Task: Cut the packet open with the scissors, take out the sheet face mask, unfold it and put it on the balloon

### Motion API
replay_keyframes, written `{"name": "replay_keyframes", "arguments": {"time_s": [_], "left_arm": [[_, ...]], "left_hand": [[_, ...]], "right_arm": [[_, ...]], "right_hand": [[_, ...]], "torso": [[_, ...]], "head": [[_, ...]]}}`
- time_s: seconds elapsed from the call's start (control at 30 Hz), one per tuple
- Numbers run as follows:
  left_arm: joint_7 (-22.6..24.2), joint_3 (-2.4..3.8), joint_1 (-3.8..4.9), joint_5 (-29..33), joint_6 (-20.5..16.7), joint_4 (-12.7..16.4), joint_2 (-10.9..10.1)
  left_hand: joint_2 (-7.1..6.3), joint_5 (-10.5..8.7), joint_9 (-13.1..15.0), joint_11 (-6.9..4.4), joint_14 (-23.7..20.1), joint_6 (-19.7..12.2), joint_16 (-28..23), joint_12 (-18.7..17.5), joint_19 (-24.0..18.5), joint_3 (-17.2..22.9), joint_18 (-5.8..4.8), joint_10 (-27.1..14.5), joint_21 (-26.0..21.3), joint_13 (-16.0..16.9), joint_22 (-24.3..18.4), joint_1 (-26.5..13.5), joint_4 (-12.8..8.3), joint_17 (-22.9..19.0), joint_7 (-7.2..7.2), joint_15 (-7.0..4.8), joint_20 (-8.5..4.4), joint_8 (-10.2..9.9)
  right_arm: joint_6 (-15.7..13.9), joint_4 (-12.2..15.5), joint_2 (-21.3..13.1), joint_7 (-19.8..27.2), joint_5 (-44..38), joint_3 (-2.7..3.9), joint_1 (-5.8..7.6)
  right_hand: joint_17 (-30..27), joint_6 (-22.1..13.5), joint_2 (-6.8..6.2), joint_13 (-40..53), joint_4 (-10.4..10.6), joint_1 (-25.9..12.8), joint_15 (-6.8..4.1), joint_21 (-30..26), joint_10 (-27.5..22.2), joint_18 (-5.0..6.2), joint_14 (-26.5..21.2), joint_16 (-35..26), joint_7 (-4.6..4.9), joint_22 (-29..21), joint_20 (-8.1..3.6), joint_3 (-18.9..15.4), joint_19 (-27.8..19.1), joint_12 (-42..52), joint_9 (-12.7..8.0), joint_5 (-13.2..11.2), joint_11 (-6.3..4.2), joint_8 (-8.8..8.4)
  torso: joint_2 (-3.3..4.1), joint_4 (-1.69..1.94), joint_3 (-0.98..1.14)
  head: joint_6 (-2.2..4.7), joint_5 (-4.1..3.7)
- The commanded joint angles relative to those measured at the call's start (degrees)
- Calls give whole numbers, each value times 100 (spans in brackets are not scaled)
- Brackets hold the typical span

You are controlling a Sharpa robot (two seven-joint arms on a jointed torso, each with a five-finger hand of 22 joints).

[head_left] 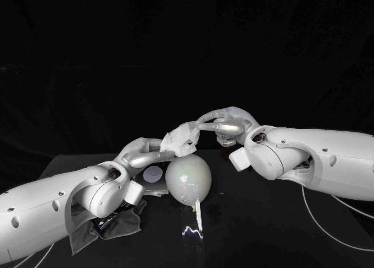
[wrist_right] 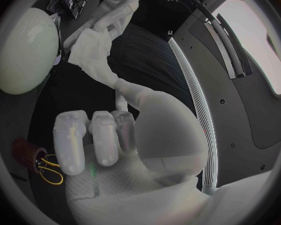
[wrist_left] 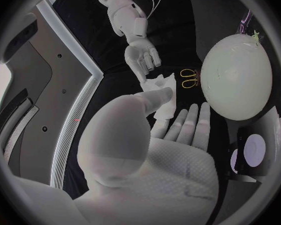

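The mask [head_left: 182, 137] hangs at 12 o'clock over the balloon [head_left: 188, 176]. The left hand [head_left: 145, 154] is open at its 8 o'clock edge and the right hand [head_left: 224, 126] pinches its 2 o'clock edge, seemingly to pull it unfolded.

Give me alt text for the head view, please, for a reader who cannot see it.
The left hand is open at the edge of a crumpled white mask that the right hand holds between its fingers, just above a pale balloon on the black table. A grey cloth lies under the left arm.
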Motion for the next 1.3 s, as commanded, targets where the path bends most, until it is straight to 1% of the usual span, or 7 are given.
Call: {"name": "replay_keyframes", "arguments": {"time_s": [0.03, 0.27, 0.47, 0.63, 0.8, 0.87, 1.3], "left_arm": [[-188, 4, 2, 113, 179, -18, 37], [-482, 1, 2, 45, 514, -117, 112], [-574, 2, 2, 13, 643, -236, 189], [-589, 2, 3, 32, 670, -342, 262], [-582, 3, 3, 134, 615, -436, 337], [-587, 4, 3, 209, 549, -485, 376], [-327, 9, 4, 640, 110, -710, 547]], "left_hand": [[-115, 22, -60, -11, 43, -77, 46, 25, 115, -89, 128, 106, 37, 11, 12, -29, 11, 9, 505, 3, 1, -108], [-456, 19, -249, -29, 160, -460, 96, 34, 227, -500, 157, 358, 45, 24, 7, -157, 73, 39, 468, -17, 5, -460], [-520, 23, -318, -15, 112, -571, 86, 37, 184, -848, 153, 417, 16, 28, -6, -139, 154, 33, 461, -6, 8, -566], [-463, 22, -392, -7, 80, -643, 79, 53, 136, -1423, 137, 540, -23, 38, -10, -7, 294, 31, 480, 6, 8, -659], [-425, 20, -415, -16, 153, -633, 107, 68, 162, -1689, 140, 676, -26, 48, -7, 15, 394, 47, 490, -3, 7, -677], [-375, 22, -437, -29, 225, -617, 137, 77, 220, -1964, 149, 817, -23, 54, -1, -10, 543, 63, 510, -12, 7, -693], [-270, 20, -489, -72, 639, -493, 301, 154, 553, -2625, 204, 1593, 31, 100, 29, -49, 1013, 149, 508, -61, 4, -716]], "right_arm": [[29, -31, 35, -1, -90, 6, 9], [33, -108, 112, -5, -92, 7, 17], [34, -138, 142, -6, -93, 8, 22], [33, -150, 161, -5, -93, 11, 29], [37, -145, 176, -3, -93, 15, 41], [37, -145, 184, -1, -93, 16, 50], [33, -121, 204, 11, -93, 21, 99]], "right_hand": [[1510, 32, -3, 1505, 0, -33, -50, 25, 607, -36, 609, 20, -4, 1505, -31, 36, 592, 20, 317, 17, -14, 15], [1510, 31, -1, 1505, -10, -42, -51, 25, 607, -36, 609, 20, -3, 1505, -32, 53, 592, 20, 319, 17, -14, 20], [1510, 31, -1, 1505, -10, -42, -51, 25, 607, -36, 609, 20, -3, 1505, -32, 53, 592, 20, 319, 17, -14, 20], [1510, 31, -1, 1505, -10, -42, -51, 25, 607, -36, 609, 20, -3, 1505, -32, 53, 592, 20, 319, 17, -14, 20], [1510, 31, -1, 1505, -10, -42, -51, 25, 607, -36, 609, 20, -3, 1505, -32, 53, 592, 20, 319, 17, -14, 20], [1510, 30, -1, 1505, -16, -49, -51, 25, 607, -36, 609, 20, -3, 1505, -33, 64, 592, 20, 320, 18, -15, 24], [1510, 30, -1, 1505, -16, -49, -51, 25, 607, -36, 609, 20, -3, 1505, -33, 64, 592, 20, 320, 18, -15, 24]], "torso": [[1, -1, 0], [2, -5, -3], [3, -8, -2], [4, -8, 0], [-2, -9, 0], [-1, -9, -2], [2, -11, -6]], "head": [[9, 12], [-24, 20], [-47, 10], [-38, 8], [-37, 0], [-26, 2], [28, 20]]}}
